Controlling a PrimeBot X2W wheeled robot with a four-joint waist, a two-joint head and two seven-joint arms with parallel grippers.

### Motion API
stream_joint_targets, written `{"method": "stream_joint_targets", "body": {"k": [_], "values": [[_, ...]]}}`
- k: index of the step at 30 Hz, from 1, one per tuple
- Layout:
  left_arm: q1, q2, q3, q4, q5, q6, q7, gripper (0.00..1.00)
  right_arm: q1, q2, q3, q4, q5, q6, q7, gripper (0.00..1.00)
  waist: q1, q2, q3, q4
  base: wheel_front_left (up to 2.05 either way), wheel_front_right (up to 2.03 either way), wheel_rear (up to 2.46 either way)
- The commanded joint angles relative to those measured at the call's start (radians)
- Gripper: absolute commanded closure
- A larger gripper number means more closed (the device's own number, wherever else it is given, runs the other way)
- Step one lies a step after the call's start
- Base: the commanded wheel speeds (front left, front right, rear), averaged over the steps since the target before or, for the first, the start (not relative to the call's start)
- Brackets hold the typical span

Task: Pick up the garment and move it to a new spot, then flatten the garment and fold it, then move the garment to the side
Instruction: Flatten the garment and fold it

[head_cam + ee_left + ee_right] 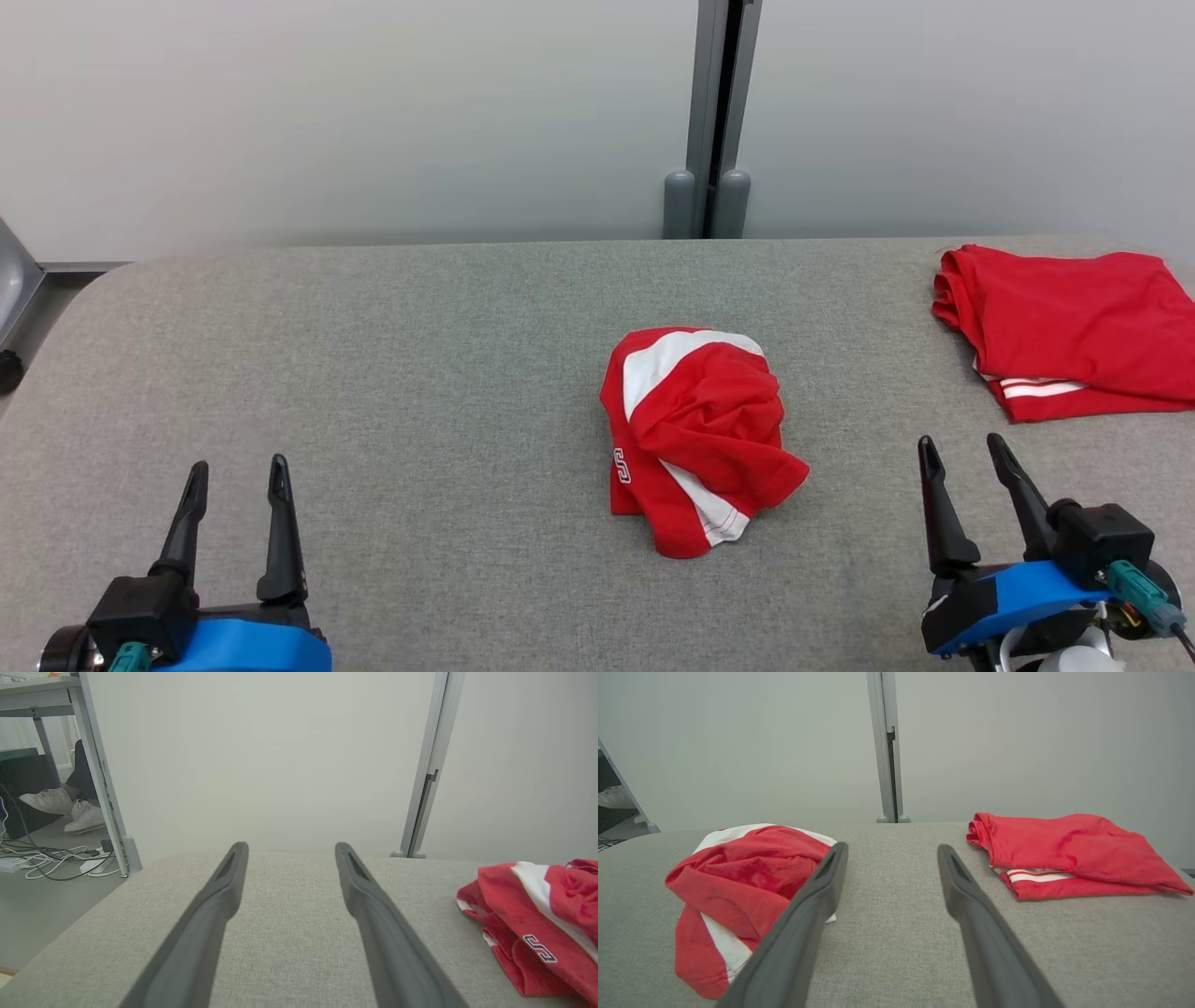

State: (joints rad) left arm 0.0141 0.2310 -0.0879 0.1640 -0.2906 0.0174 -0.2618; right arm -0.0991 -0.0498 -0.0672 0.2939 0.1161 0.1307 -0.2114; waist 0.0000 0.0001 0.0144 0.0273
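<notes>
Plainly, nothing is held: the jaws of the left gripper (pixel 238 464) and of the right gripper (pixel 962 441) are spread wide and empty. Both are poised over the near edge of the table (pixel 373 373), one toward its left corner and one toward its right. The garment (pixel 695 434), red with white panels, is bunched in a heap at the middle of the table, well apart from both grippers, so the first pick-up is judged not to have begun. A second garment (pixel 1064 327), also red, is laid folded at the table's far right corner, presumably set aside as finished work. The grippers are probably kept wide so that the heap can be approached from either side.
</notes>
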Motion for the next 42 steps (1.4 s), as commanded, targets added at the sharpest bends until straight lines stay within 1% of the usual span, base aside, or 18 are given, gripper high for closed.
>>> {"method": "stream_joint_targets", "body": {"k": [1, 22, 28, 31, 33, 37, 42], "values": [[0.011, -0.004, 0.005, -0.002, 0.006, 0.002, -0.004, 0.0, 0.009, -0.001, 0.004, -0.005, 0.009, 0.0, 0.004, 0.0, 0.0, -0.0001, -0.004, -0.002, 0.0, 0.0, 0.0], [0.021, -0.028, 0.029, 0.006, 0.028, -0.017, -0.004, 0.0, 0.001, -0.001, 0.015, 0.003, 0.011, 0.0, 0.011, 0.0, 0.0, -0.0001, -0.006, -0.008, 0.0, 0.0, 0.0], [0.0, -0.033, 0.029, 0.011, 0.031, -0.028, -0.004, 0.0, -0.099, -0.001, 0.035, 0.019, -0.039, 0.0, 0.022, 0.0, 0.0, -0.0001, 0.015, -0.005, 0.0, 0.0, 0.0], [-0.025, -0.037, 0.028, 0.016, 0.036, -0.035, -0.004, 0.0, -0.179, -0.003, 0.068, 0.039, -0.056, 0.0, 0.048, 0.0, 0.0, -0.0001, 0.031, 0.005, 0.0, 0.0, 0.0], [-0.034, -0.041, 0.027, 0.023, 0.037, -0.044, -0.004, 0.0, -0.242, -0.021, 0.097, 0.066, -0.062, 0.0, 0.067, 0.0, 0.0, -0.0001, 0.044, 0.015, 0.0, 0.0, 0.0], [-0.057, -0.057, 0.023, 0.036, 0.042, -0.057, -0.004, 0.0, -0.364, -0.053, 0.158, 0.155, -0.064, 0.0, 0.098, 0.0, 0.0, -0.0001, 0.069, 0.047, 0.0, 0.0, 0.0], [-0.089, -0.079, 0.022, 0.049, 0.047, -0.071, -0.004, 0.0, -0.496, -0.098, 0.198, 0.296, -0.053, 0.0, 0.133, 0.0, 0.0, -0.0001, 0.111, 0.104, 0.0, 0.0, 0.0]]}}
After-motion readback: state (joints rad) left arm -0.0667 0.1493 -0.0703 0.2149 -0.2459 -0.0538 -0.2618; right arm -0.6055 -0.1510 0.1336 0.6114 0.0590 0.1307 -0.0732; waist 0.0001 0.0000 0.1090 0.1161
